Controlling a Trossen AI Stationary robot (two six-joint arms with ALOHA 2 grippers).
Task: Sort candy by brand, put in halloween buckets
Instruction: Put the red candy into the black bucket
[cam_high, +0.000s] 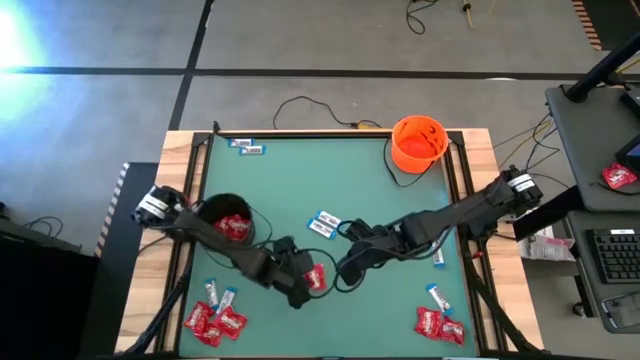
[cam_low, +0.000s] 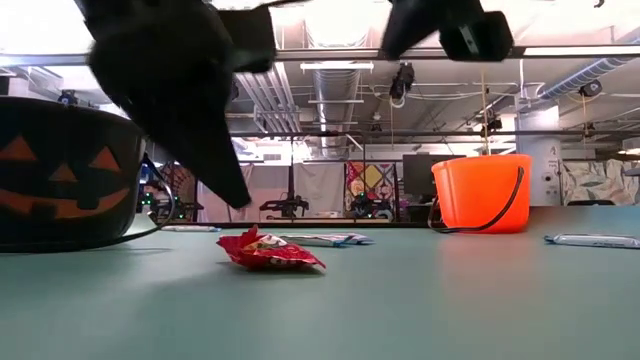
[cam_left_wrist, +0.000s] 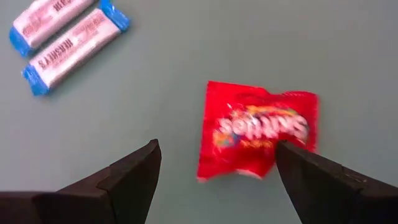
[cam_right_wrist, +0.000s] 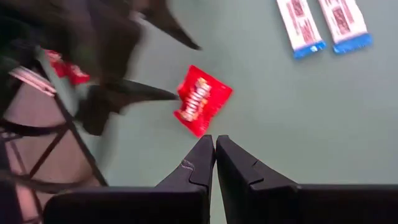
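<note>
A shiny red packet (cam_high: 315, 278) lies flat on the green table (cam_high: 400, 210) near its middle front; it also shows in the low view (cam_low: 270, 250). My left gripper (cam_left_wrist: 216, 148) is open just above the packet (cam_left_wrist: 258, 137), one finger on either side, not touching it. My right gripper (cam_right_wrist: 214, 146) is shut and empty, close by on the packet's right (cam_high: 348, 268). The black bucket (cam_high: 228, 220) at the left holds red packets. The orange bucket (cam_high: 418, 142) stands at the far right. Two white-and-blue bars (cam_high: 325, 225) lie just beyond the grippers.
Red packets and bars lie in heaps at the front left (cam_high: 215, 318) and front right (cam_high: 438, 322). More bars lie at the far left (cam_high: 245, 147) and under the right arm (cam_high: 438, 258). A pinkish-red packet (cam_high: 620, 177) lies on the side desk.
</note>
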